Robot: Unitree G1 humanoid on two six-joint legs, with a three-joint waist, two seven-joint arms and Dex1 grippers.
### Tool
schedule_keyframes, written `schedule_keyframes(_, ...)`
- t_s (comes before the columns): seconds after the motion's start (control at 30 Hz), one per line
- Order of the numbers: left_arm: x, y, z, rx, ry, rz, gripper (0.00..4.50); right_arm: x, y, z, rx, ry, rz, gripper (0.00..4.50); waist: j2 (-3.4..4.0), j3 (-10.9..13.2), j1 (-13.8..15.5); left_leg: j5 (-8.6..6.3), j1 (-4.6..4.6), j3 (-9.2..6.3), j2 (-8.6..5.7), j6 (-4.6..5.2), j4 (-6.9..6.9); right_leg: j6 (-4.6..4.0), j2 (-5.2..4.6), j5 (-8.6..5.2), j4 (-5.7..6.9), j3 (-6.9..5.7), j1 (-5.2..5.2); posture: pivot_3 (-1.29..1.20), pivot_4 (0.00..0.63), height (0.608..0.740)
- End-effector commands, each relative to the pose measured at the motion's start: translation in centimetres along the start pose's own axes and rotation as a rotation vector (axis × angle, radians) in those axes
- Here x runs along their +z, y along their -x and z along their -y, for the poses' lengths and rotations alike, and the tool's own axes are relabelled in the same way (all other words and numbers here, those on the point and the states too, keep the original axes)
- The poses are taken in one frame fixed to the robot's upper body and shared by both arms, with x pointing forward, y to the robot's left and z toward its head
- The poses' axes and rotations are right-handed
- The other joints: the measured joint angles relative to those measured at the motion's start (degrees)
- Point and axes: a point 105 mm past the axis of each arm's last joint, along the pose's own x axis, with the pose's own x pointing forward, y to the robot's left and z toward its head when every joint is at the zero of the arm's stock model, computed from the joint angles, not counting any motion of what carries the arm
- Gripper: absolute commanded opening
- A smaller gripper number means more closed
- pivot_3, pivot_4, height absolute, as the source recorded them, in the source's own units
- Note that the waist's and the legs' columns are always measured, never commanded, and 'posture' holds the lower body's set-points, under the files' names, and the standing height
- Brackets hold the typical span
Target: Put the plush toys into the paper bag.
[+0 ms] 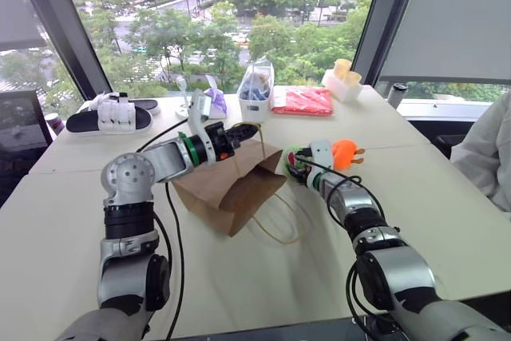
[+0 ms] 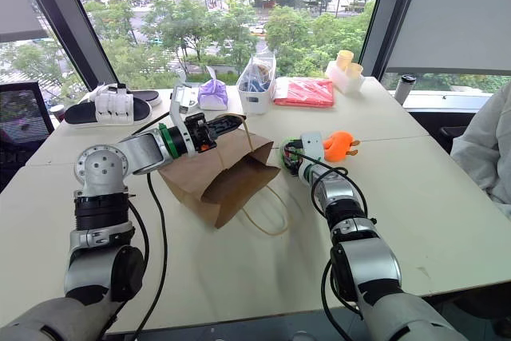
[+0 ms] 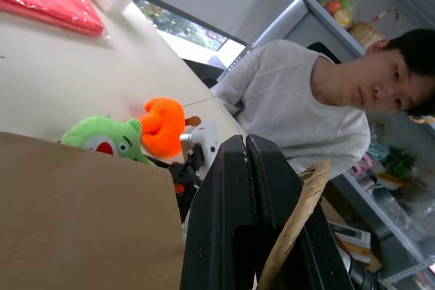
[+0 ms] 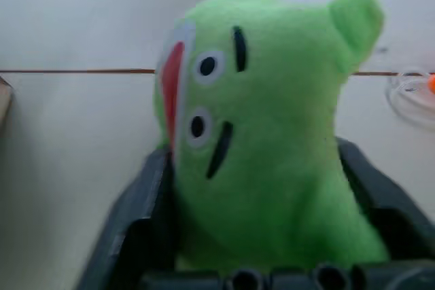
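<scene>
L: left gripper (image 3: 255, 188) clamped on 1 handle (image 3: 299, 215) of paper bag (image 1: 231, 185) | R: I see right gripper (image 4: 255, 188) around green plush (image 4: 265, 134), orange plush (image 1: 345, 152) beside | Risk: loose hold, green slips before bag's floppy mouth

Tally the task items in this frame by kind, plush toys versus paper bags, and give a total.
Plush toys: 2, the green plush toy between the right end effector's fingers and the orange plush toy on the table beside it.
Paper bags: 1, the brown paper bag, its handle pinched by the left end effector.
Total: 3
</scene>
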Motion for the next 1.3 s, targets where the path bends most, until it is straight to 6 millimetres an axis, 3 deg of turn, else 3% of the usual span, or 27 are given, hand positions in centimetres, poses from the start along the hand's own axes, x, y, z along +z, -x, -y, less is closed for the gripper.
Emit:
schedule_keyframes(0.03,1.1,0.4,0.8,-0.020,-0.039,0.046,0.00,1.3,0.2,0.8,-0.016,-0.006,0.055,1.07,0.00,0.00,0.00,0.00,0.01,-0.03,0.00,0.00,0.01,0.00,0.01,0.00,0.00,0.00,0.01,0.00,0.150,0.740)
schedule_keyframes(0.1,1.0,0.4,0.8,-0.020,-0.034,0.046,0.00,2.3,0.4,0.7,0.005,0.021,0.110,0.09,0.00,0.00,-0.10,0.00,0.01,-0.03,0.00,0.00,0.01,0.00,0.02,0.00,0.01,0.00,0.01,0.00,0.150,0.740)
schedule_keyframes(0.23,1.0,0.1,0.9,-0.027,-0.031,0.047,0.00,4.5,1.9,1.9,-0.001,0.083,0.206,0.04,0.00,0.00,-0.13,0.00,-0.01,-0.03,0.01,0.00,-0.01,0.00,0.03,0.00,0.02,0.00,-0.03,0.00,0.150,0.740)
schedule_keyframes(0.37,1.4,0.0,1.0,-0.038,-0.037,0.054,0.00,7.7,7.3,1.4,0.127,0.151,0.320,0.04,0.00,0.00,0.24,0.00,-0.17,-0.18,-0.03,0.00,-0.01,0.01,0.04,0.00,0.04,0.01,-0.13,0.00,0.150,0.740)
schedule_keyframes(0.5,2.0,-0.1,1.4,-0.067,-0.022,0.070,0.00,7.0,12.7,-1.0,0.314,0.217,0.252,0.04,0.00,0.00,0.12,-0.02,-0.16,-0.21,0.01,0.01,-0.09,0.02,0.13,0.00,-0.05,0.00,-0.15,0.00,0.150,0.740)
schedule_keyframes(0.57,2.2,-0.2,1.7,-0.084,-0.016,0.073,0.00,6.4,13.9,-1.5,0.310,0.256,0.218,0.04,-0.02,-0.01,0.05,-0.03,-0.10,-0.20,0.03,0.03,-0.08,0.02,0.16,0.00,-0.10,0.01,-0.12,0.00,0.150,0.740)
schedule_keyframes(0.67,2.3,-0.3,1.9,-0.089,-0.021,0.075,0.00,5.6,15.0,-3.9,0.373,0.246,0.197,0.04,-0.03,-0.02,0.11,-0.03,-0.02,-0.15,0.06,0.03,-0.03,0.03,0.20,-0.01,-0.09,0.09,-0.05,0.00,0.150,0.740)
schedule_keyframes(0.93,2.3,-0.5,2.0,-0.094,-0.022,0.076,0.00,3.4,14.4,-8.9,0.508,0.177,0.135,0.04,-0.04,-0.02,1.43,0.00,-0.01,-0.13,0.05,-0.01,0.01,0.02,0.22,-0.01,-0.05,0.17,-0.07,0.00,0.150,0.740)
schedule_keyframes(1.17,2.1,-0.8,2.5,-0.110,-0.010,0.085,0.00,2.5,11.1,-11.4,0.541,0.208,0.082,0.04,-0.09,-0.05,1.74,0.00,-0.04,-0.13,0.02,-0.01,0.01,0.01,0.21,0.00,-0.06,0.19,-0.11,0.00,0.150,0.740)
schedule_keyframes(1.3,1.9,-0.9,2.7,-0.115,-0.006,0.087,0.00,3.0,9.8,-12.7,0.562,0.218,0.097,0.04,-0.09,-0.05,1.57,0.00,-0.04,-0.12,0.04,-0.01,-0.01,0.01,0.21,0.00,-0.04,0.20,-0.14,0.00,0.150,0.740)
